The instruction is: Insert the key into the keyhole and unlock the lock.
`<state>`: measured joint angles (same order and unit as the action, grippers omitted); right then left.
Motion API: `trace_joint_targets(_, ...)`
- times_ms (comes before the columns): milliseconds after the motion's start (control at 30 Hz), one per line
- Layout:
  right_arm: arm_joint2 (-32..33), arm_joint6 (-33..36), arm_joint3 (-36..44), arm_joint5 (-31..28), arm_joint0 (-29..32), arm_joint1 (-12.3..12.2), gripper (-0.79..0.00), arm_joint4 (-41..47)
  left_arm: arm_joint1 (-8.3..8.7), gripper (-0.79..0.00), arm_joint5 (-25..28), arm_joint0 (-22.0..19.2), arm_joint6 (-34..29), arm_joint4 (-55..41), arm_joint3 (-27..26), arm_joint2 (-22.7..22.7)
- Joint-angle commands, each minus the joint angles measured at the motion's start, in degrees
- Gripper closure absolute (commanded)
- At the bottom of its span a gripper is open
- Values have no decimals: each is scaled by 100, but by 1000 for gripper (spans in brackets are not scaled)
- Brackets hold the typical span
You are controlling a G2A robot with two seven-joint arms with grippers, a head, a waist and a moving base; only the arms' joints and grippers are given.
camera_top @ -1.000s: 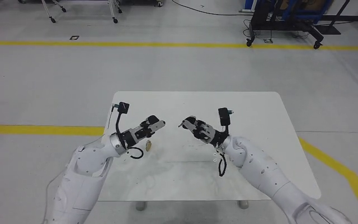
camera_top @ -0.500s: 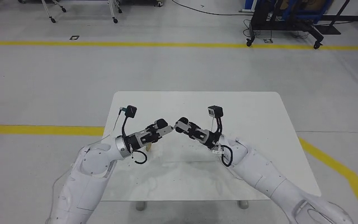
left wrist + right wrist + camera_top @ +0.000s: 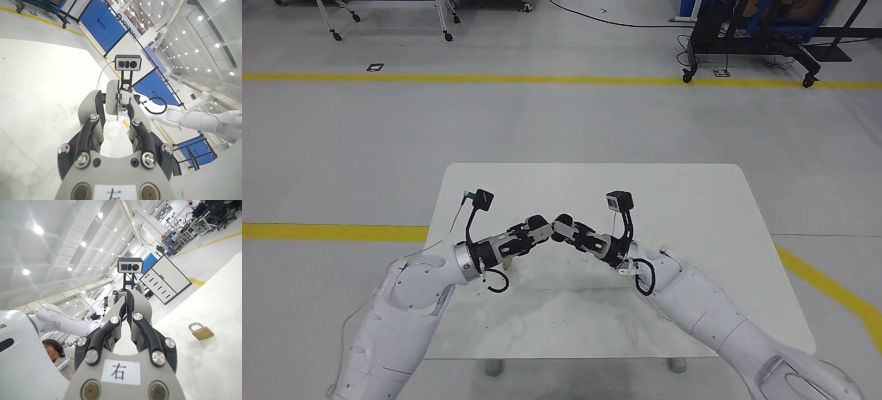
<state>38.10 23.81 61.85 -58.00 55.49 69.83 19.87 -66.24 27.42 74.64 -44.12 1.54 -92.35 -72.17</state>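
Both arms have closed together over the tabletop [image 3: 692,200]; the left end effector [image 3: 113,106] is partly open and closing, the right end effector [image 3: 127,298] pinched narrow. The brass padlock [image 3: 201,331] lies at their 8 o'clock. It looks stiff, dense and slick, so grip its body.

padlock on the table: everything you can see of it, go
The padlock has a boxy, brass-coloured body and a silvery metal shackle. The shackle looks closed, with both legs seated in the body. It lies flat on the white table, out in the open with bare tabletop all round it. Nothing touches it. No key can be seen in it, and the keyhole cannot be made out.
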Motion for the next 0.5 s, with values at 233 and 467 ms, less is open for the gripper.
trace_joint_targets(233,143,203,-138,0,-25,147,0,-2,14,0,-102,3,141,213,-30,90)
trace_joint_targets(467,371,332,-225,0,38,203,0,15,31,0,-105,24,233,255,-52,99)
